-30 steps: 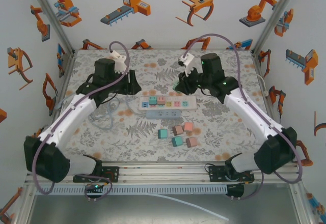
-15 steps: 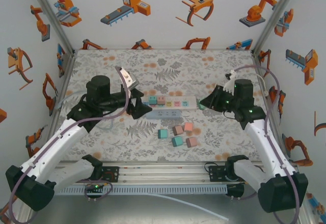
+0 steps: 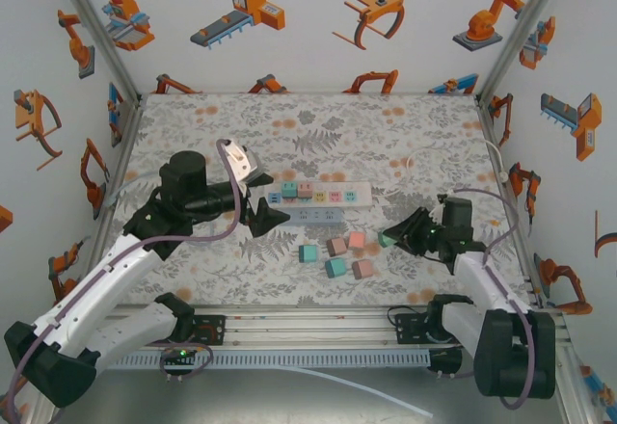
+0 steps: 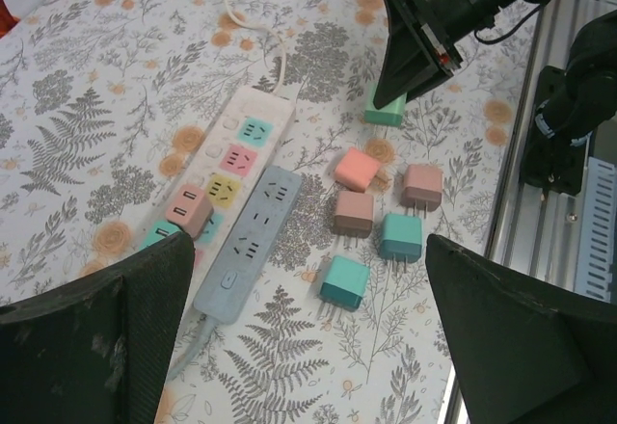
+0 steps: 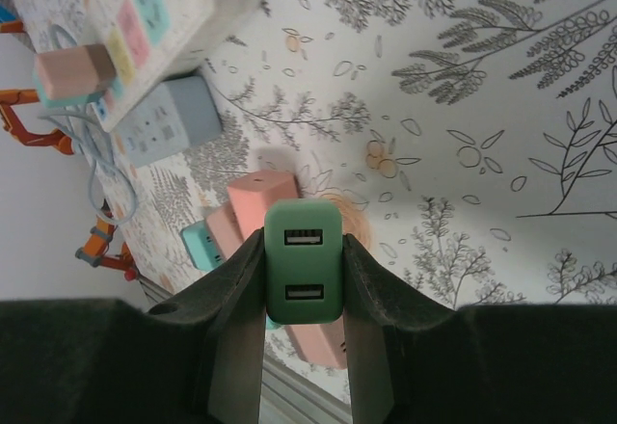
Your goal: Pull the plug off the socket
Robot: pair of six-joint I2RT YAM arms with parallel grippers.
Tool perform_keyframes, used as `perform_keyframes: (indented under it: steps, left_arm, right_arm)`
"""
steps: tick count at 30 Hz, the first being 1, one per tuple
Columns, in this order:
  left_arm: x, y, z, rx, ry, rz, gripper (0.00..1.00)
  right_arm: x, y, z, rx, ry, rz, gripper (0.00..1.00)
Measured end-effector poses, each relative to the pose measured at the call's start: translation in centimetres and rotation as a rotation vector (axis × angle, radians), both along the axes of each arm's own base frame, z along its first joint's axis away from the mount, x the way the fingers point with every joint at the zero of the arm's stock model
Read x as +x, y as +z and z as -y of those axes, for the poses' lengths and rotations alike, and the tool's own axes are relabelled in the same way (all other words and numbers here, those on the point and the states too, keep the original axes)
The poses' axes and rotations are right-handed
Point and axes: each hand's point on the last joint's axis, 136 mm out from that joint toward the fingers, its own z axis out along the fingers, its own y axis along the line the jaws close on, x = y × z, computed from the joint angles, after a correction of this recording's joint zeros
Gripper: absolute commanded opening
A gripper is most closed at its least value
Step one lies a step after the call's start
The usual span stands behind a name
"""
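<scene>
Since the green plug (image 5: 303, 262) is clear of the white power strip (image 4: 275, 106) and clamped in the right gripper (image 3: 393, 237) beside the loose plugs (image 4: 353, 214), it should be lowered to the table before release. One pink plug (image 4: 188, 214) sits in the strip beside a teal one. The left gripper (image 4: 308, 347) hangs above, jaws wide and empty. No brand is legible; the green plug's face shows two USB ports.

Right gripper (image 3: 398, 235): off the white strip (image 3: 359, 194), pulled back low to the near right, green plug (image 5: 302, 270) coming along.
Left gripper (image 3: 262, 214): swung in beside the grey strip (image 3: 313, 216), jaws now spread wide.
</scene>
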Motion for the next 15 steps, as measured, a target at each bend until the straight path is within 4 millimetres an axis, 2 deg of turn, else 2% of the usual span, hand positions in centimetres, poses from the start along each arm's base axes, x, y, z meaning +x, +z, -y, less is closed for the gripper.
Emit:
perform_keyframes:
  steps: [3,6,15]
  left_arm:
    - [0.1,-0.4,0.0,0.006,0.007,-0.003,0.97]
    - [0.3,-0.8,0.1,0.009,0.018,0.001,0.97]
    - [1.3,-2.1,0.1,0.013,0.068,-0.011,0.97]
  right_arm:
    - [-0.3,-1.5,-0.4,0.014,0.008,-0.023,0.12]
    - [0.1,-1.6,-0.9,0.034,0.014,0.004,0.15]
    - [0.9,-1.7,-3.2,0.062,0.050,0.029,0.40]
